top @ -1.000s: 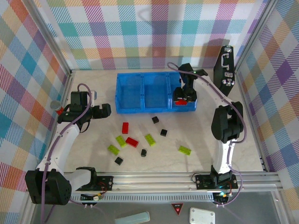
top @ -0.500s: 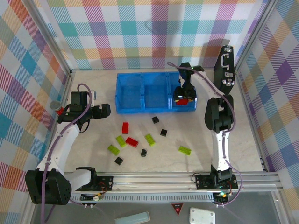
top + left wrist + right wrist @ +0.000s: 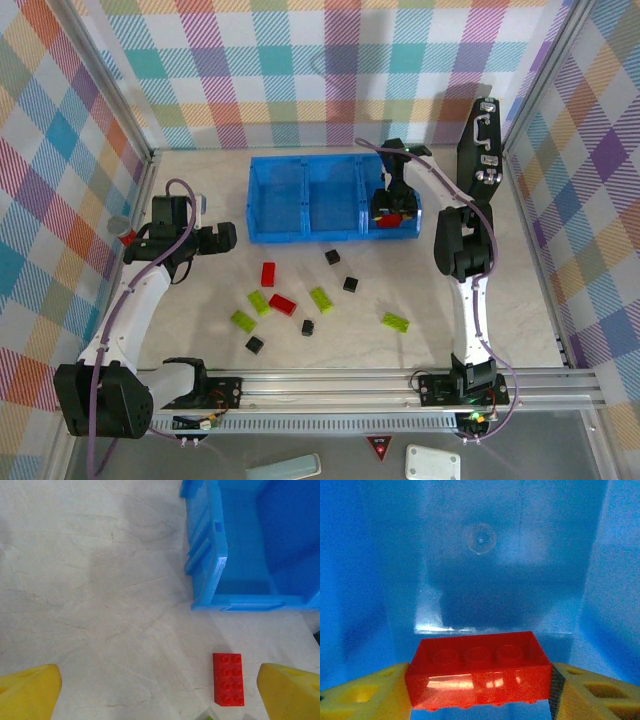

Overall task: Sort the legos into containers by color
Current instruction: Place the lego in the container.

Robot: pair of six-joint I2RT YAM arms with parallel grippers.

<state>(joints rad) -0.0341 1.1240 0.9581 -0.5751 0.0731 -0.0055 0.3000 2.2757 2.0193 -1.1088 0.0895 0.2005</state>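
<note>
Translucent blue tray (image 3: 300,236): three oblong compartments side by side, upright at the far middle of the surface (image 3: 410,275). Held red brick (image 3: 479,670): studs up, level, clamped at its short ends by the right gripper (image 3: 390,210), inside the right compartment (image 3: 395,234); contact with the compartment floor not determinable. Ten bricks loose on the surface in front of the tray. Upper red brick (image 3: 268,273): two-by-four, studs up, nearest the tray's left compartment. Lower red brick (image 3: 282,304): just beside a lime-green brick (image 3: 260,302). Three further lime-green bricks (image 3: 321,299), scattered flat. Four black cubes (image 3: 350,284), spread among them.
</note>
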